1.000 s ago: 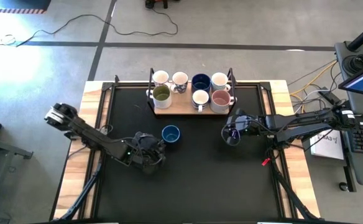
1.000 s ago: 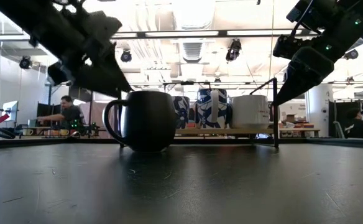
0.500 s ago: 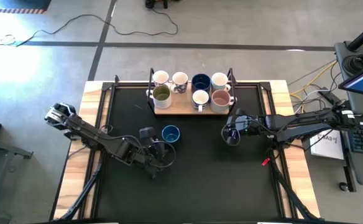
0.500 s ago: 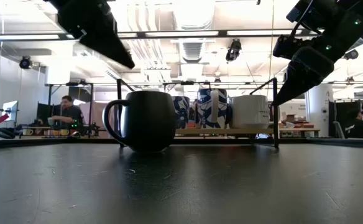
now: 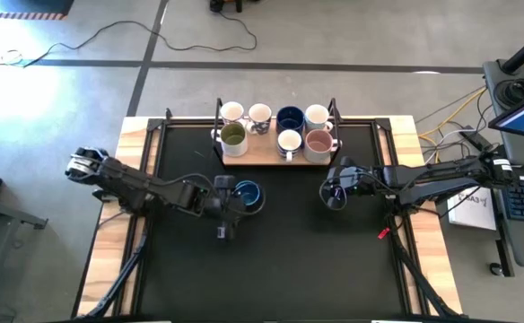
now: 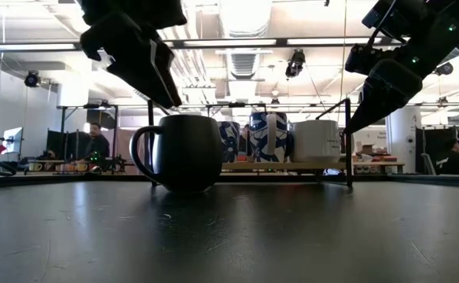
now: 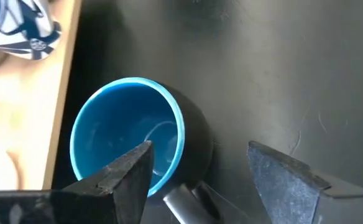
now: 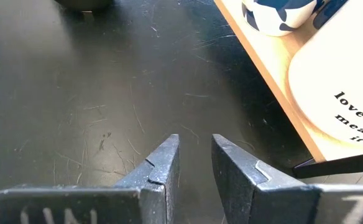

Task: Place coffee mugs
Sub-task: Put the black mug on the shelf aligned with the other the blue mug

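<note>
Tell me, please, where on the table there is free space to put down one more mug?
The near half of the black mat is bare, as is the strip between the blue mug and the right gripper. The wooden tray is crowded with seven mugs. The left gripper hovers at the blue mug.

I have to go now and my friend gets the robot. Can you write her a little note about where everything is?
Left gripper: open, hovering just above the blue-lined mug on the black mat, holding nothing.
Right gripper: nearly closed, empty, waiting over the mat beside the wooden tray.
Done: seven mugs stand on the tray.
Left: the blue-lined mug is still off the tray; likely grab it next and set it with the others.
</note>
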Controlling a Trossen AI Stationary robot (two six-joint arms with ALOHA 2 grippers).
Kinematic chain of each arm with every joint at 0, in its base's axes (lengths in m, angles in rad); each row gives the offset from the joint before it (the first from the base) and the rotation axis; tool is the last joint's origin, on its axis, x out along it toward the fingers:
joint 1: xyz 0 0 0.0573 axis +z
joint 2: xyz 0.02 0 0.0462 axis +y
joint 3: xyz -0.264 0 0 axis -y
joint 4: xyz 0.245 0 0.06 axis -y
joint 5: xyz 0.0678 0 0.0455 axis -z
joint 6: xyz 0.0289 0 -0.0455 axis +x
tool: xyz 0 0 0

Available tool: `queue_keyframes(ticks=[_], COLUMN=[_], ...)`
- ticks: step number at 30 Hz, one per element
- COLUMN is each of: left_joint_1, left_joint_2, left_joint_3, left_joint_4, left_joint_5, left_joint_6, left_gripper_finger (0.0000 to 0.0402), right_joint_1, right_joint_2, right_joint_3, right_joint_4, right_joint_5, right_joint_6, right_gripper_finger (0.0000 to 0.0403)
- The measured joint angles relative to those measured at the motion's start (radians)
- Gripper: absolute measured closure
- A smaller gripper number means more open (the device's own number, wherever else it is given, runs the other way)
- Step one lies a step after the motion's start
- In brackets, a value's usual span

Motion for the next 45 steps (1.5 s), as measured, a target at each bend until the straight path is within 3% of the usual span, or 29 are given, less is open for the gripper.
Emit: queue_keyframes(ticks=[8,15,27,39,45], left_joint_1=[0.11,0.165,0.179,0.21,0.232], left_joint_2=[-0.001,0.019,0.057,0.082,0.084], left_joint_3=[-0.001,-0.005,-0.005,0.002,0.002], left_joint_4=[0.029,0.038,0.054,0.05,0.048], left_joint_5=[0.197,0.291,0.306,0.348,0.347], left_joint_6=[0.087,0.11,0.151,0.203,0.207], left_gripper_finger=[0.0183,0.0235,0.029,0.0385,0.0391], right_joint_1=[0.0,0.0,0.0,0.0,0.0], right_joint_2=[0.0,0.0,0.0,0.0,0.0], right_joint_3=[0.0,0.0,0.0,0.0,0.0], right_joint_4=[0.0,0.0,0.0,0.0,0.0], right_joint_5=[0.0,0.0,0.0,0.0,0.0], right_joint_6=[0.0,0.0,0.0,0.0,0.0], right_gripper_finger=[0.0319,0.0319,0.0319,0.0319,0.0319])
